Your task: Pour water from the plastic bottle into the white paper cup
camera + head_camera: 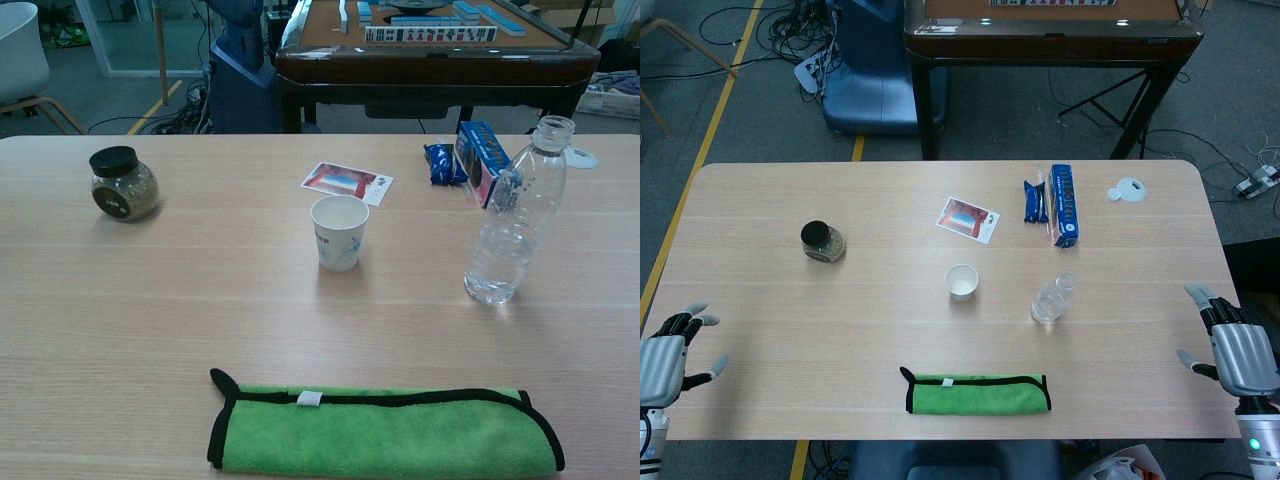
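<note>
A clear plastic bottle [1053, 298] [515, 214] stands upright with no cap, right of the table's middle, with a little water at its bottom. A white paper cup [961, 282] [339, 231] stands upright to its left, a short gap between them. My left hand [670, 352] hovers at the table's near left edge, fingers spread, holding nothing. My right hand [1233, 343] hovers at the near right edge, also spread and empty. Both hands are far from the bottle and cup. The chest view shows neither hand.
A folded green cloth [978, 392] [385, 432] lies at the front centre. A black-lidded jar [821, 241] [122, 183] stands at the left. A card [968, 219], a blue box [1064, 204], a blue packet [1035, 201] and a white lid [1127, 188] lie behind.
</note>
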### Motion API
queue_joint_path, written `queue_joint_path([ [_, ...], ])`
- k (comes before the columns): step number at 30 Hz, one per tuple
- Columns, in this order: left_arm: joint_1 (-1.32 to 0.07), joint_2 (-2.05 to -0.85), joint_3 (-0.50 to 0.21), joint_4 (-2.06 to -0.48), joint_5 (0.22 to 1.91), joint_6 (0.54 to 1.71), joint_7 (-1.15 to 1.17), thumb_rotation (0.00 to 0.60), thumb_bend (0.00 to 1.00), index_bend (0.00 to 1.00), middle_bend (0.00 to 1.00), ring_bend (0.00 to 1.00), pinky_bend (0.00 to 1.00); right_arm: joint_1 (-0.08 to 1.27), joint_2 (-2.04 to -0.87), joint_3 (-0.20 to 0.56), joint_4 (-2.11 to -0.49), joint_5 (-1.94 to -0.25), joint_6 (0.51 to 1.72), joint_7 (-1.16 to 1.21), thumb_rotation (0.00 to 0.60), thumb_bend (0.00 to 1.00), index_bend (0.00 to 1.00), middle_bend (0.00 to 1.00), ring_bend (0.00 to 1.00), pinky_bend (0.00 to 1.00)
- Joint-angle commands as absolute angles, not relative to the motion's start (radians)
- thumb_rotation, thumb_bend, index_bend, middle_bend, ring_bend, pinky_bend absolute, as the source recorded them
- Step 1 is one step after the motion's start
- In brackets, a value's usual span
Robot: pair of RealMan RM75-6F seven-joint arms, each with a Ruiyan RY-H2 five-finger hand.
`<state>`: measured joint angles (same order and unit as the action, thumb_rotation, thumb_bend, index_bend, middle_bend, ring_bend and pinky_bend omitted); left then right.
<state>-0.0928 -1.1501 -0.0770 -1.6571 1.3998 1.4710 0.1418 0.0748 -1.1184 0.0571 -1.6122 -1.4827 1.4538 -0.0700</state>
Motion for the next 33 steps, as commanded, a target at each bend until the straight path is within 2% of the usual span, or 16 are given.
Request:
queue_joint_path([
  [1,-0.087,-1.147,-0.077,-1.659,1.399,1.479,0.137,0.6,0.17,0.35,0.2,0.24,0.51,0.082,-1.121,0.058,-1.611,-1.484,1.446,-0.073,0.6,0.01,0.12,0.16,0.19,0.32],
  [33,-0.103,-1.153,-0.074,-1.662,1.399,1.452,0.132,0.6,0.17,0.35,0.2,0.24,0.51,0.115,-1.162,0.079,-1.543,-1.472,1.402,0.089,0.6,0.01,0.12,0.18,0.19,0.32],
])
